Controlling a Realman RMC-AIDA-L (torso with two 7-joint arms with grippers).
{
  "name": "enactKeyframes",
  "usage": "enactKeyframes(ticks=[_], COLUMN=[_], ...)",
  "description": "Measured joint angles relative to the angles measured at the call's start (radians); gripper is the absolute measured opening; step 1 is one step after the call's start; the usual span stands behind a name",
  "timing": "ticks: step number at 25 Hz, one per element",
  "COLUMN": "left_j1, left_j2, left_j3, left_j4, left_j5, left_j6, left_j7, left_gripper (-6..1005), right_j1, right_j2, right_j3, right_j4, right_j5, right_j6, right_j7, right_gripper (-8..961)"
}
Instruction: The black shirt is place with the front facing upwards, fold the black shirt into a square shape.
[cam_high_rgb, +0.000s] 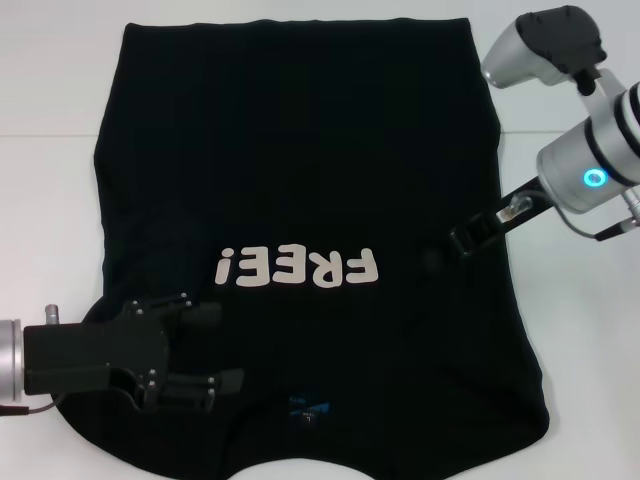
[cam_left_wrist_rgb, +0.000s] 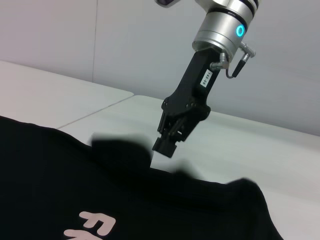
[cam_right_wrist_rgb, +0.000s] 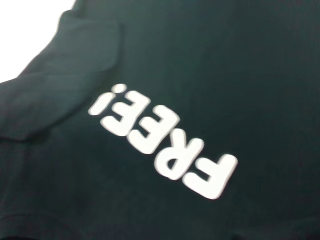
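The black shirt (cam_high_rgb: 300, 170) lies front up on the white table (cam_high_rgb: 50, 150), with the white "FREE!" letters (cam_high_rgb: 298, 268) upside down to me and the blue neck label (cam_high_rgb: 308, 410) at the near edge. My left gripper (cam_high_rgb: 205, 350) hovers over the shirt's near left shoulder with its fingers apart and nothing between them. My right gripper (cam_high_rgb: 462, 240) is over the shirt's right side. In the left wrist view it (cam_left_wrist_rgb: 163, 146) looks shut on nothing, above the black cloth (cam_left_wrist_rgb: 122, 149). The right wrist view shows the letters (cam_right_wrist_rgb: 165, 145) and a folded flap (cam_right_wrist_rgb: 80, 75).
White table shows on the left, along the back (cam_high_rgb: 300, 10) and on the right (cam_high_rgb: 580, 350). The shirt's neck end runs out of the head view at the bottom edge.
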Motion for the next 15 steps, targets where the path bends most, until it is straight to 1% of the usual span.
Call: enactKeyframes(ticks=[2,4,7,10,11,13,15], left_j1=[0.0,0.002,0.006,0.008,0.008,0.008,0.009], left_j2=[-0.001,-0.001,0.0,0.0,0.003,0.012,0.025], left_j3=[-0.002,-0.004,-0.028,-0.095,-0.124,-0.18,-0.218], left_j4=[0.0,-0.002,-0.007,-0.008,-0.008,-0.008,-0.007], left_j5=[0.0,-0.004,-0.013,-0.013,-0.013,-0.013,-0.014], left_j6=[0.001,0.003,0.009,0.026,0.038,0.074,0.106], left_j7=[-0.001,-0.001,-0.014,-0.073,-0.104,-0.179,-0.265], left_gripper=[909,909,909,909,909,909,908], right_j1=[-0.004,-0.017,-0.071,-0.157,-0.197,-0.269,-0.348], right_j2=[0.008,0.012,0.012,0.01,0.008,0.007,0.011], right_j3=[0.005,0.008,0.015,0.045,0.067,0.11,0.154], right_j4=[-0.001,-0.004,-0.025,-0.049,-0.052,-0.048,-0.04], right_j5=[0.009,0.032,0.128,0.28,0.354,0.475,0.574], right_j6=[0.001,0.004,0.004,-0.015,-0.028,-0.066,-0.102], right_j7=[-0.022,-0.04,-0.1,-0.212,-0.28,-0.428,-0.576], right_gripper=[10,79,183,334,384,476,560])
